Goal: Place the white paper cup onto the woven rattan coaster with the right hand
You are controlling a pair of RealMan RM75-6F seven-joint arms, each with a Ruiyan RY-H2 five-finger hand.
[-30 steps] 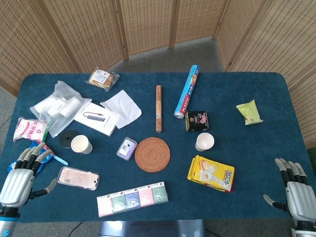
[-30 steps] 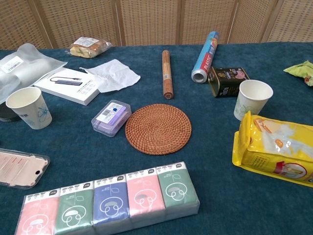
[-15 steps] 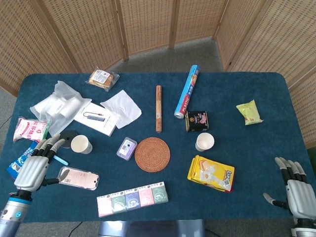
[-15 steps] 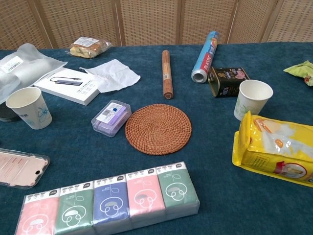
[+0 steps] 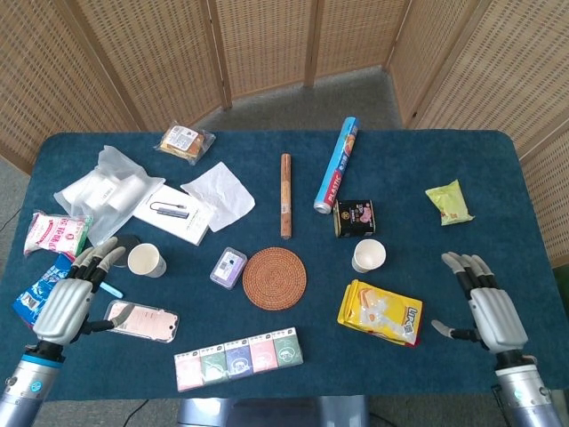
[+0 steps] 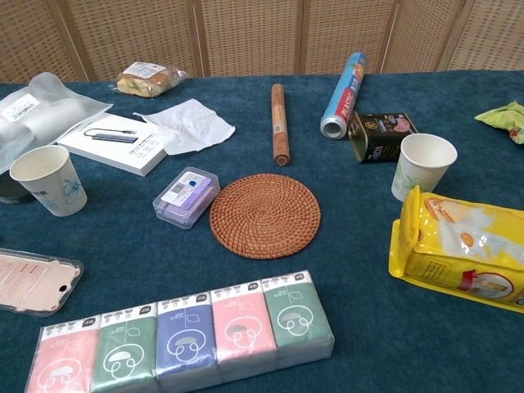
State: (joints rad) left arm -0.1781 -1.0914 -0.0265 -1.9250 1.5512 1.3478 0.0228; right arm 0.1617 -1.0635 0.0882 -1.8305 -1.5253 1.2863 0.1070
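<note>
A white paper cup [image 5: 368, 255] [image 6: 423, 166] stands upright right of centre, just behind a yellow snack bag. The round woven rattan coaster [image 5: 275, 278] [image 6: 264, 214] lies flat mid-table with nothing on it. A second white paper cup [image 5: 146, 260] [image 6: 48, 179] stands at the left. My right hand [image 5: 485, 307] hovers open near the table's front right, well to the right of the first cup, fingers spread. My left hand [image 5: 68, 301] is open at the front left, close beside the second cup. Neither hand shows in the chest view.
A yellow snack bag [image 5: 380, 312] lies in front of the right cup, a dark tin [image 5: 355, 217] behind it. A purple box [image 5: 228, 267] sits left of the coaster, a row of tissue packs [image 5: 238, 358] in front. A phone case [image 5: 140, 321], wooden stick [image 5: 285, 195] and wrap roll [image 5: 336, 176] lie around.
My right hand has risen and moved inward from the front right corner toward the table. My left hand moved forward toward the left cup and is still moving.
</note>
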